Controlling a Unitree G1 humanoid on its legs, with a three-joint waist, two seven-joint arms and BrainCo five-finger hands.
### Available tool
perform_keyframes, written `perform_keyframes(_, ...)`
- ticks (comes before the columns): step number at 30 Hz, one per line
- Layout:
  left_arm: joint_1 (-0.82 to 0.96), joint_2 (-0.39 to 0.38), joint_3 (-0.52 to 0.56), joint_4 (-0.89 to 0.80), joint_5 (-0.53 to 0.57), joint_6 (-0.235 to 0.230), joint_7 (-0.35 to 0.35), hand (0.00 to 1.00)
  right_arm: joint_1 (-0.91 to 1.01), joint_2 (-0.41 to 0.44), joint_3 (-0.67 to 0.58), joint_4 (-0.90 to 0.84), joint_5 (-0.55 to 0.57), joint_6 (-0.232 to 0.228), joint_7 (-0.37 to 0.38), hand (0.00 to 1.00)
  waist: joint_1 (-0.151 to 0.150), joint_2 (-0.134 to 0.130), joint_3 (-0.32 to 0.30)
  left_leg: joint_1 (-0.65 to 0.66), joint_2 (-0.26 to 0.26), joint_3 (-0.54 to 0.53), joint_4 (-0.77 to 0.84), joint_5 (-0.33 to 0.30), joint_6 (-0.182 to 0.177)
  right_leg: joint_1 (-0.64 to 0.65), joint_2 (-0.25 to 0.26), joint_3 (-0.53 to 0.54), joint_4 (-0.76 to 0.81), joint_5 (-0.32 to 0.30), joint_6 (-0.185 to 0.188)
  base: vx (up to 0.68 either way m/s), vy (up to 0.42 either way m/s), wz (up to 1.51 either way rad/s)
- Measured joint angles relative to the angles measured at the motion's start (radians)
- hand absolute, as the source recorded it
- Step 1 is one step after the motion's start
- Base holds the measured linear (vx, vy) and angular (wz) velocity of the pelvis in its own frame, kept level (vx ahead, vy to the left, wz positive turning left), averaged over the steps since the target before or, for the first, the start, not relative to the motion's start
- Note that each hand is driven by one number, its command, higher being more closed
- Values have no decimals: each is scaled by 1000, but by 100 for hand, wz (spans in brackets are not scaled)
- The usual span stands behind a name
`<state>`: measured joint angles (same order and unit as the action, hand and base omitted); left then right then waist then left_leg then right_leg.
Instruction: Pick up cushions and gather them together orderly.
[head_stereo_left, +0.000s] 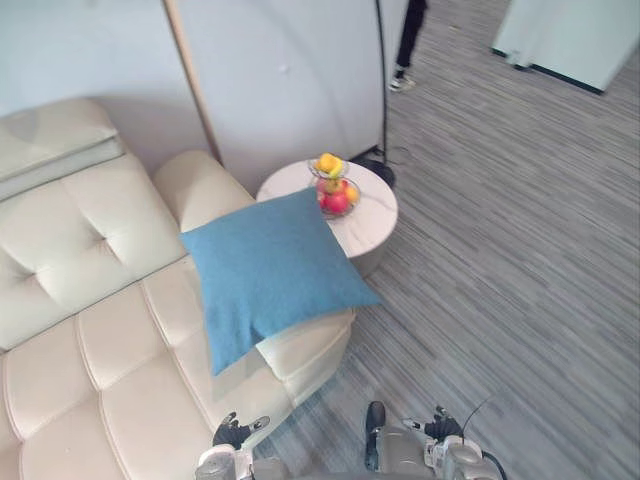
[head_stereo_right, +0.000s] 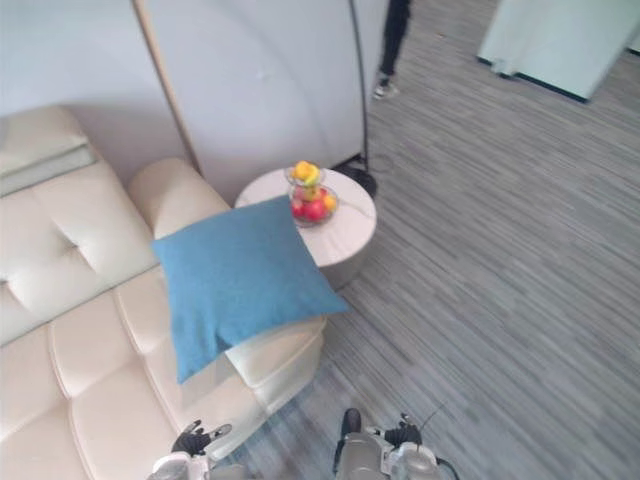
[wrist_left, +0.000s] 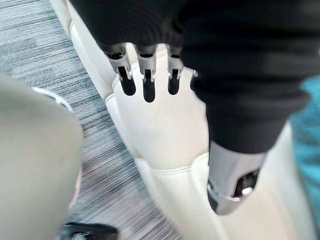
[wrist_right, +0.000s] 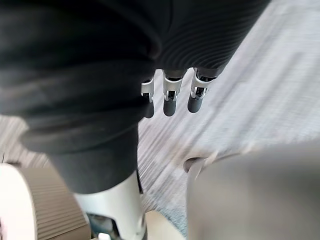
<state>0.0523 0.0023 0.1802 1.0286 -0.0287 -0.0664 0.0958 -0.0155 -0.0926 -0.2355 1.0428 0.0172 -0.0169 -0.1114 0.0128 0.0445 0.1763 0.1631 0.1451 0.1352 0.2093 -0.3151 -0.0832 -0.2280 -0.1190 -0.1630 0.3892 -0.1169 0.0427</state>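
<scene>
Task judged barely begun: nothing is lifted, nothing gathered. One blue cushion (head_stereo_left: 270, 270) is noted lying flat-ish on the end of the sofa (head_stereo_left: 100, 340), beside the round counter (head_stereo_left: 375, 215) with its fruit bowl (head_stereo_left: 335, 190). The cushion is about square, so no clear long axis is given. It is set diamond-wise, one corner toward the counter, another overhanging the sofa edge floorward. Left hand (head_stereo_left: 232, 432) and right hand (head_stereo_left: 440, 428) are held low, well short of it. Fingers (wrist_left: 144, 87) (wrist_right: 169, 102) are seen relaxed, grasping nothing.
</scene>
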Motion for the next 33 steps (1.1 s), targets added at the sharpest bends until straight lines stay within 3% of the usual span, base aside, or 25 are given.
perform_keyframes(2,7,-16,21,-4,7,-2,-2,0,-4,15,-7,-9,0,1,4,0,-5,24,-3,-32,49,-18,86,18,-12,25,21,-60,11,-43,-20,424,-281,61)
perform_keyframes(4,8,-22,55,-35,7,-3,-2,0,12,26,-14,-16,-5,4,7,0,-2,25,-2,-129,129,33,347,54,-11,114,51,-107,-39,-63,-46,416,-245,52)
perform_keyframes(5,17,-21,71,-59,7,-6,-3,0,26,36,-5,-41,-5,6,5,0,11,16,3,-190,197,96,522,86,6,190,69,-129,-94,-66,-55,381,-120,23)
perform_keyframes(7,20,-14,66,-70,6,-8,-2,0,37,43,3,-45,-4,5,4,0,22,0,-5,-235,215,175,583,68,-1,248,66,-142,-149,-59,-61,364,-69,15)
perform_keyframes(10,-20,-18,52,-70,6,-10,-2,0,20,53,-2,-43,4,11,3,0,22,-19,1,-270,162,307,435,19,-7,283,26,-170,-195,-52,-52,316,64,55)
perform_keyframes(11,-36,-14,44,-68,6,-10,-2,0,-1,62,-21,-41,4,15,2,0,23,-38,12,-266,99,326,341,17,10,282,-7,-178,-196,-50,-42,191,144,67)
perform_keyframes(12,-42,-13,33,-67,6,-10,-2,0,-20,66,-45,-36,4,15,0,0,21,-45,16,-220,26,331,139,74,45,283,-37,-194,-194,-45,-28,241,210,66)
perform_keyframes(13,-41,-9,28,-62,5,-9,-1,0,-25,65,-65,-32,4,14,1,0,30,-52,22,-149,-11,330,-10,162,36,283,-36,-203,-179,-32,-5,180,156,37)
perform_keyframes(15,-27,16,28,-49,5,-6,2,0,-25,89,-67,-34,4,10,2,0,38,-45,23,-120,-5,326,-17,162,37,303,-18,-190,-237,-47,14,166,134,-3)
perform_keyframes(17,-20,29,41,-14,-6,3,11,0,-11,104,-69,-36,4,10,1,0,37,-51,19,-57,-12,320,-37,162,37,348,16,-177,-372,-22,21,142,31,-8)
perform_keyframes(18,-17,32,40,-11,-7,8,11,0,0,105,-71,-39,4,10,1,0,37,-57,15,-35,-25,319,-49,162,37,355,25,-173,-422,18,9,140,-49,30)
perform_keyframes(19,-14,41,41,5,-12,9,13,0,15,99,-77,-44,4,10,-4,0,31,-74,2,-13,-53,302,-68,158,36,347,26,-166,-440,110,-8,144,-38,49)
perform_keyframes(24,6,-4,93,4,-38,14,18,0,32,57,-114,-44,6,13,-17,0,32,-17,-27,-5,-48,283,-98,155,36,355,31,-162,-431,117,-5,116,17,16)
perform_keyframes(33,35,1,164,-3,-95,8,29,0,26,45,-152,-44,26,10,-46,0,37,-31,-36,16,-75,271,-125,155,36,368,22,-144,-450,129,9,-73,11,-2)
